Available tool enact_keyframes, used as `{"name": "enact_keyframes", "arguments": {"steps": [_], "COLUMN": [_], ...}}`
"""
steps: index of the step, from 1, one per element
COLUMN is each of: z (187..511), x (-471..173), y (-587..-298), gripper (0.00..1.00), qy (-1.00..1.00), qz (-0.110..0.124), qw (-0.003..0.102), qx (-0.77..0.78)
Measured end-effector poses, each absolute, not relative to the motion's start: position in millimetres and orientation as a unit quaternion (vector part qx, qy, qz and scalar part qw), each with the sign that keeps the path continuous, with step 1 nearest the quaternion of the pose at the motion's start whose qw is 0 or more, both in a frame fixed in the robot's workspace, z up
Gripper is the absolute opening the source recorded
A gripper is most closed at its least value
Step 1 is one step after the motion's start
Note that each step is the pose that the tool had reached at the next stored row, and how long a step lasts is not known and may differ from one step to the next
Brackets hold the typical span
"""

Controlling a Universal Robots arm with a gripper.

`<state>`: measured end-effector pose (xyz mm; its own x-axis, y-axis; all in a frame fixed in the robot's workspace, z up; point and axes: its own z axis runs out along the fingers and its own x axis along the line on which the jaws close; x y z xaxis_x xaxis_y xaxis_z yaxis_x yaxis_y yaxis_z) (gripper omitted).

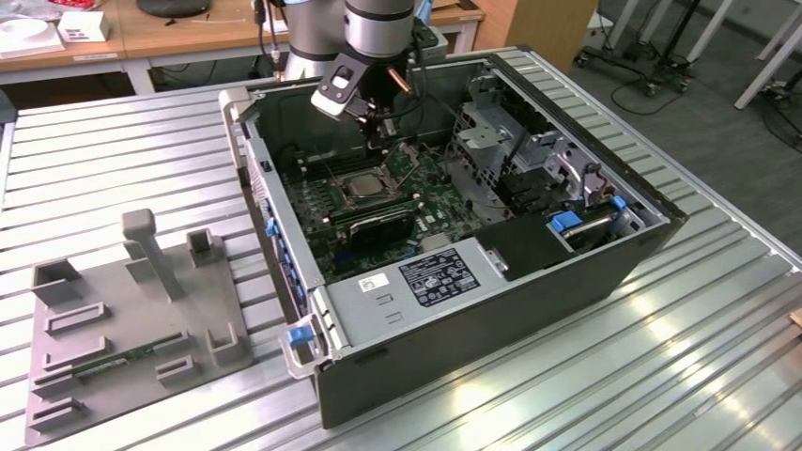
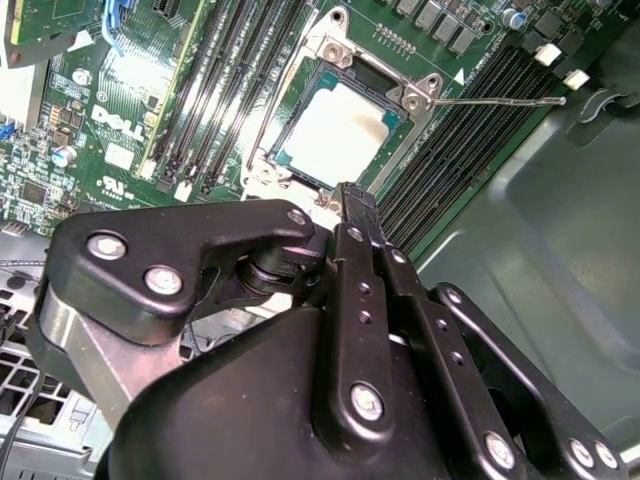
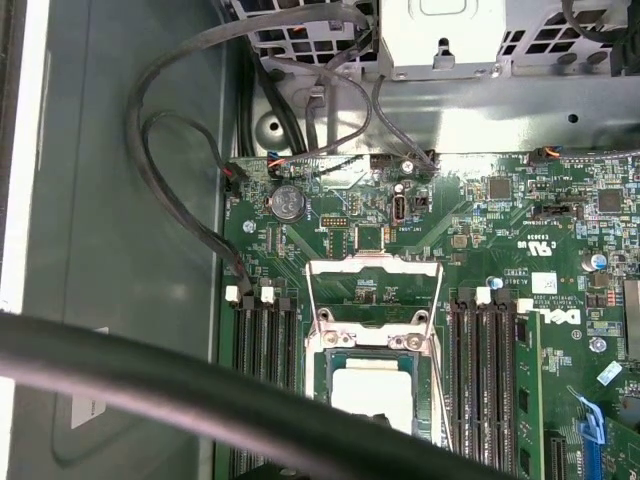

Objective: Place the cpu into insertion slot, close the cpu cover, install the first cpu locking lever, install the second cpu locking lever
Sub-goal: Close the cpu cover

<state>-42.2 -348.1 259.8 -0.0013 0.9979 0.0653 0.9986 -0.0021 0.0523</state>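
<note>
Plainly, the gripper's (image 2: 352, 197) two black fingers (image 2: 345, 240) are pressed together with nothing between them, and their tip hangs near the edge of the insertion slot (image 2: 375, 78). The cpu (image 2: 335, 135) already lies flat inside that slot, pale face up, so the first step looks done. In the exterior view the slot sits at about six o'clock from the fingertip, low in the open computer case (image 1: 501, 319). In the first wrist view the cpu cover (image 3: 372, 265) seems to stand raised off the socket, with green board showing through its window, though the angle makes that hard to confirm. A thin wire locking lever (image 2: 500, 100) juts out across the memory slots (image 2: 470, 140), unlatched. By that reading, closing the cover and setting both levers are left to do. A grey fixture tray (image 1: 126, 319) lies on the slatted table (image 1: 701, 357) at about eight o'clock from the case.
</note>
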Motion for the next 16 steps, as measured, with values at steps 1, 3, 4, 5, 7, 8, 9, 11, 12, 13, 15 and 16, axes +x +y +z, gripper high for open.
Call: {"name": "enact_keyframes", "arguments": {"steps": [1, 3, 4, 5, 7, 8, 9, 11, 12, 13, 15, 16], "z": [259.8, 259.8, 259.8, 259.8, 259.8, 259.8, 259.7, 259.8, 259.8, 259.8, 259.8, 259.8], "x": [-42.2, -41.7, -41.4, -41.0, -39.9, -39.4, -38.8, -38.0, -37.8, -37.7, -37.5, -37.3], "y": [-348.1, -348.1, -348.1, -348.1, -348.1, -348.1, -348.1, -348.1, -348.1, -348.1, -348.1, -348.1], "gripper": [0.1, 0.1, 0.1, 0.1, 0.1, 0.1, 0.1, 0.1, 0.1, 0.1, 0.1, 0.1], "qy": [-0.706, -0.706, -0.706, -0.706, -0.706, -0.706, -0.706, -0.706, -0.706, -0.706, -0.706, -0.706], "qz": [-0.042, -0.042, -0.042, -0.042, -0.042, -0.042, -0.042, -0.042, -0.042, -0.042, -0.042, -0.042], "qw": [0.005, 0.005, 0.005, 0.005, 0.005, 0.005, 0.005, 0.005, 0.005, 0.005, 0.005, 0.005], "qx": [-0.707, -0.707, -0.707, -0.707, -0.707, -0.707, -0.707, -0.707, -0.707, -0.707, -0.707, -0.707]}}
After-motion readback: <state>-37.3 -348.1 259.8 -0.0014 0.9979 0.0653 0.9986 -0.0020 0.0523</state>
